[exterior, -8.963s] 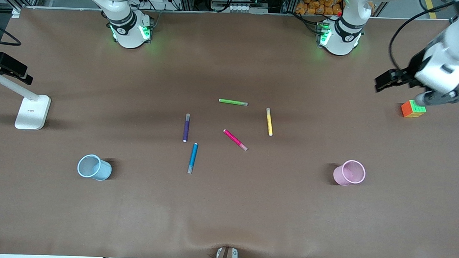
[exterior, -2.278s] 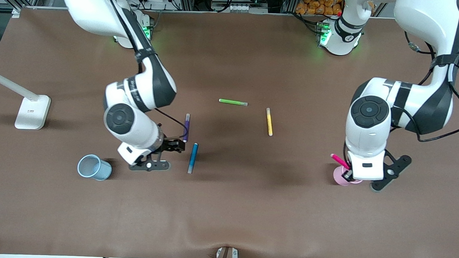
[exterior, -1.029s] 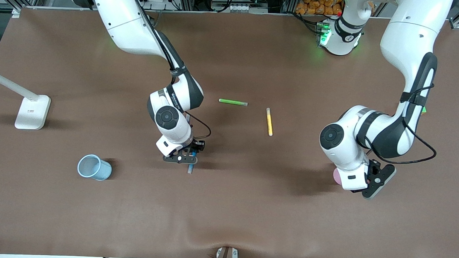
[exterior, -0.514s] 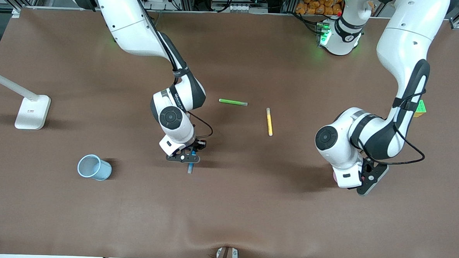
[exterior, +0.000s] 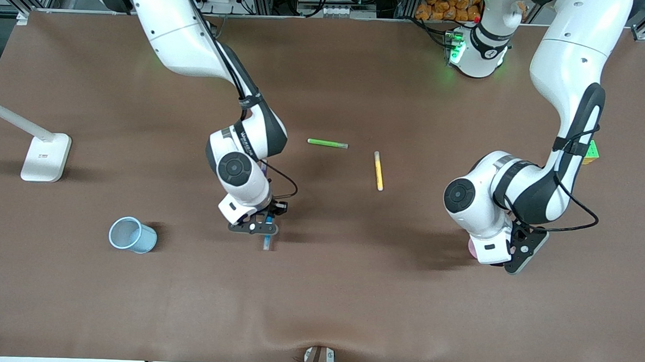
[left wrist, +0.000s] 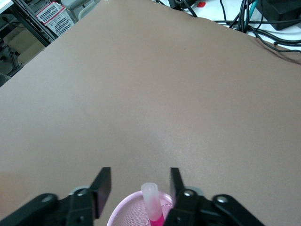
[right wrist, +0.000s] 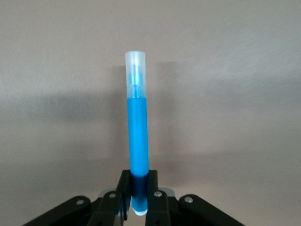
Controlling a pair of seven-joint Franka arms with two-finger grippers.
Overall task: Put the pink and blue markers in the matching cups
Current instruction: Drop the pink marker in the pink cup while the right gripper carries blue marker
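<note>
1. Blue marker (right wrist: 138,122) clamped in right gripper (exterior: 261,223), at three o'clock from blue cup (exterior: 132,235).
2. Pink marker (left wrist: 153,203) stands in pink cup (left wrist: 134,212); left gripper (left wrist: 140,185) spread above.
3. Green pen (exterior: 327,143), yellow pen (exterior: 378,170) lie between the arms.

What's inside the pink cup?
The pink marker stands in the pink cup, clear cap sticking up between the left gripper's open fingers. The cup's bottom and the marker's lower end are out of sight.
</note>
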